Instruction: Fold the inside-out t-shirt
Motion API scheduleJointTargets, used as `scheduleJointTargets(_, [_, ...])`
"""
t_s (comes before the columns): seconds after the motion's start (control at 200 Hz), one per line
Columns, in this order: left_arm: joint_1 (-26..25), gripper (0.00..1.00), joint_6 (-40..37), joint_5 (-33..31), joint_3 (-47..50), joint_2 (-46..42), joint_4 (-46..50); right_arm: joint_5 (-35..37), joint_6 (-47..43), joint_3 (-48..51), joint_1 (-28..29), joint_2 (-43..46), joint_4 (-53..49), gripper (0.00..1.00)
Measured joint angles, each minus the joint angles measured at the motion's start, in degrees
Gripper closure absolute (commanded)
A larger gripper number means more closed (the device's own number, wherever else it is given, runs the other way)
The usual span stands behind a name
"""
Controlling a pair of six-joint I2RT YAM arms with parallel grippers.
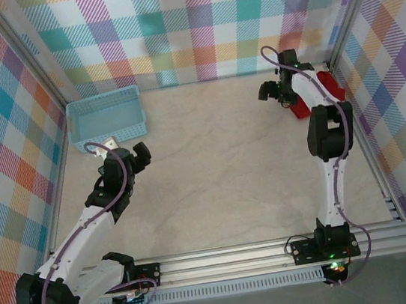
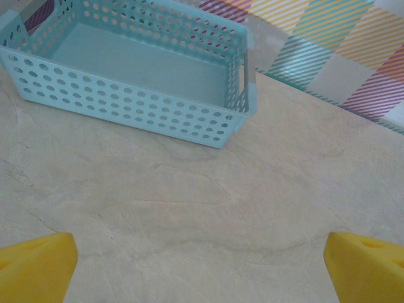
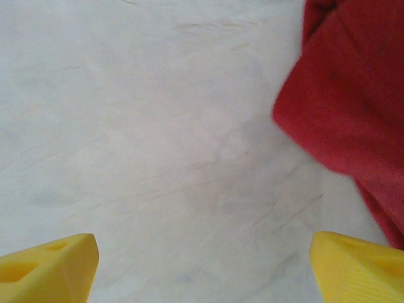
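Observation:
The inside-out t-shirt (image 1: 300,108) is a bunched red heap at the far right of the table, largely covered by my right arm. In the right wrist view the red cloth (image 3: 353,113) fills the upper right corner. My right gripper (image 1: 276,90) hangs just left of the heap. It is open (image 3: 203,271), its yellow fingertips (image 3: 47,268) wide apart over bare table, and the cloth lies beyond and beside the right one. My left gripper (image 1: 132,156) is at the left, also open (image 2: 202,271), with nothing between its yellow fingertips (image 2: 35,265).
A light-blue perforated basket (image 1: 106,117) stands at the far left, just beyond my left gripper, and looks empty (image 2: 126,107). Plaid walls close the table on three sides. A metal rail (image 1: 225,258) with the arm bases runs along the near edge.

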State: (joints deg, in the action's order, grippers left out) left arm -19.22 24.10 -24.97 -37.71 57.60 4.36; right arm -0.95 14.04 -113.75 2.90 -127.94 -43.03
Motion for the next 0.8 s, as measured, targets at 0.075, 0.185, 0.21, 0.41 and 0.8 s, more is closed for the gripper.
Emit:
scheduleJointTargets(0.075, [0.2,0.0,-0.7,-0.2,-0.3,0.5,0.4,0.0,-0.6,7.3,1.4,8.5,2.6,0.12])
scheduleJointTargets(0.185, [0.4,0.0,-2.0,-1.0,-1.9,2.1,1.6,0.0,-1.4,19.9,3.3,24.2,8.6,0.1])
scheduleJointTargets(0.21, [0.4,0.0,-2.3,-1.3,-2.2,2.3,1.6,0.0,-1.4,23.2,3.7,28.2,10.6,0.09])
scheduleJointTargets(0.41, [0.6,0.0,-4.6,-3.9,-0.9,-0.3,-0.7,2.5,-2.5,43.6,3.8,53.5,22.6,0.0])
scheduleJointTargets(0.8, [2.4,0.0,-13.7,-9.4,8.4,11.7,-16.8,13.7,-4.8,79.3,3.1,56.2,44.0,0.0])
